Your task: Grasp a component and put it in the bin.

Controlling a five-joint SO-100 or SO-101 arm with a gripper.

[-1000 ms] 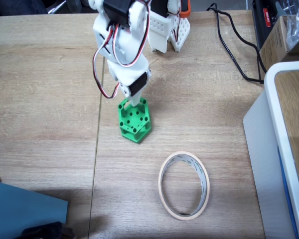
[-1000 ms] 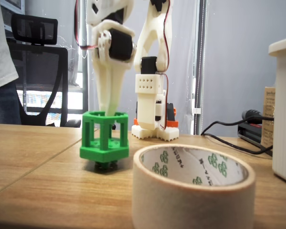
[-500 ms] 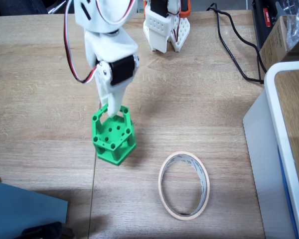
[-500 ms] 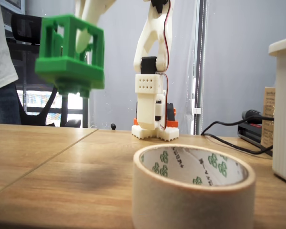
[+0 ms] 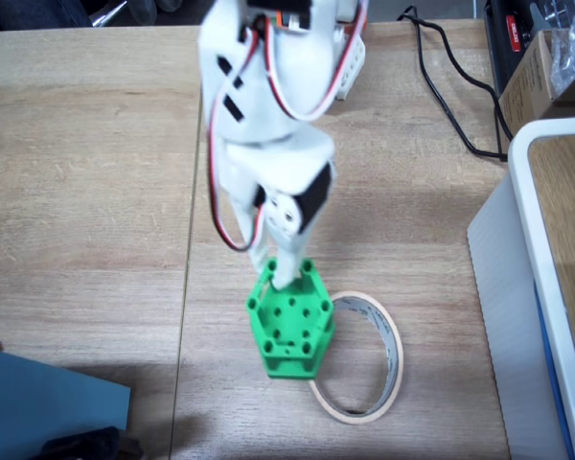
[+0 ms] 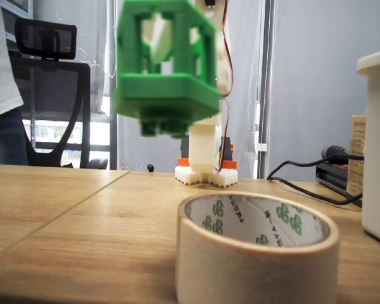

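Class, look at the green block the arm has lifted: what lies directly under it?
In a fixed view, the green block covers the left edge of the tape ring. The other fixed view shows air beneath the block, above the table.

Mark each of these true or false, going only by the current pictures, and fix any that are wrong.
1. The green block hangs in the air, clear of the table. True.
2. The green block already sits inside the tape ring. False: it is held above the table, over the ring's left edge in the top-down fixed view.
3. The tool is shut on the green block. True.
4. The tape ring stands on its edge. False: it lies flat with its opening facing up.
5. A black cable lies on the table near the white-edged box. True.
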